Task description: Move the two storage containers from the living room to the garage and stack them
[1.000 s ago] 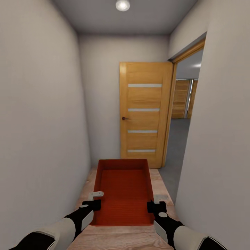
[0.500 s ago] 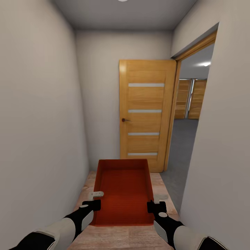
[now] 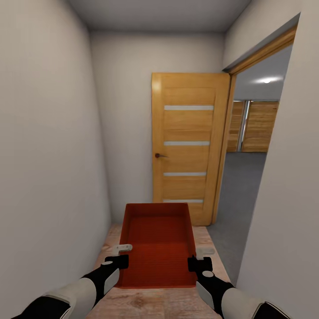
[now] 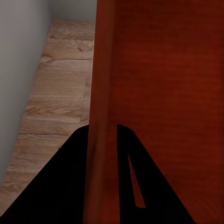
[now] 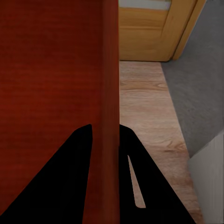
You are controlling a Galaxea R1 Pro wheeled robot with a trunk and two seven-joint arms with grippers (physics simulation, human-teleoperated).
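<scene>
Gripping opposite side walls, the left tool (image 3: 120, 255) and right tool (image 3: 199, 258) clamp the orange-red storage container (image 3: 157, 241) above the wood plank floor (image 3: 155, 303), facing a light-wood door (image 3: 188, 146) beside an open doorway.

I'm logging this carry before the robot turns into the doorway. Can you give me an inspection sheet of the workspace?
Surface: light wood plank floor underfoot; grey concrete floor past the doorway at the right.
Job's things: one orange-red container, open top, empty, held level between both arms.
Clutter: nothing seen.
Grippers: left gripper pinches the container's left wall; right gripper pinches its right wall.
Cables: nothing seen.
Surroundings: narrow white-walled corridor; light-wood door with four frosted strips stands open ahead.
</scene>
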